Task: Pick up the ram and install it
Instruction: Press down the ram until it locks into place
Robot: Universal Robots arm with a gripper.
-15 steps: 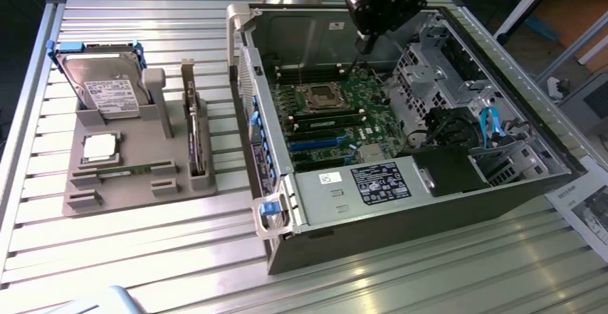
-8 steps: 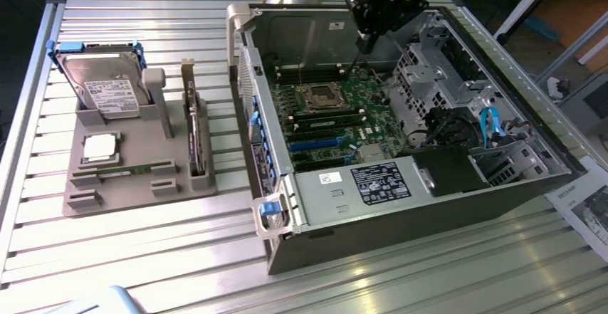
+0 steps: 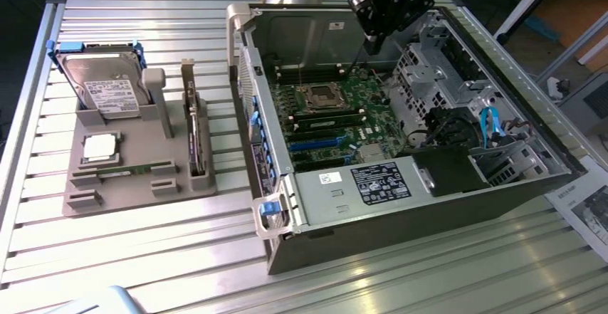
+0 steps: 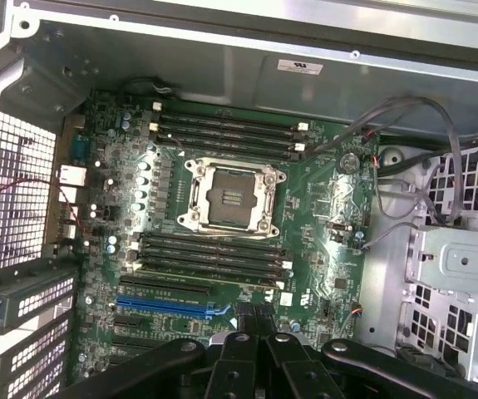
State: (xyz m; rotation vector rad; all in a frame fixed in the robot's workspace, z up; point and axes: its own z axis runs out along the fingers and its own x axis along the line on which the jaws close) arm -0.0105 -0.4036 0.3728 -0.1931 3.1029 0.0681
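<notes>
Task progress: judging by the exterior view, a late stage, with a ram stick already seated in a slot. A thin green strip that I take to be another ram (image 3: 124, 166) stick stands on edge in holders of the grey tray (image 3: 85, 200), near its front edge. It is just in front of the square silver processor chip (image 3: 100, 148).
Ram location: one stick in a motherboard slot, the other on the tray, on the table (image 3: 142, 257). That is towards the exterior view's left and well apart from the open computer case (image 3: 332, 218). The strip is slim and faint, so this reading is not certain.
Memory slots: the dark slots (image 4: 214, 258) beside the empty processor socket (image 4: 229, 195) on the motherboard (image 4: 322, 241) look mostly unfilled in the wrist view. One just below the socket holds a stick seated edge-on.
What is left: by my judgement little, as both the pick-up and the seating in a slot are done.
Tool position: the tool (image 3: 374, 45) hangs inside the top of the case, above the motherboard and near the rear wall. It touches nothing that I can see.
Tool state: the fingers are pressed together (image 4: 255, 328), with no green board between them.
Other tray items: the hard drive (image 3: 105, 90) and the dark card (image 3: 195, 136) standing on edge sit in their places.
</notes>
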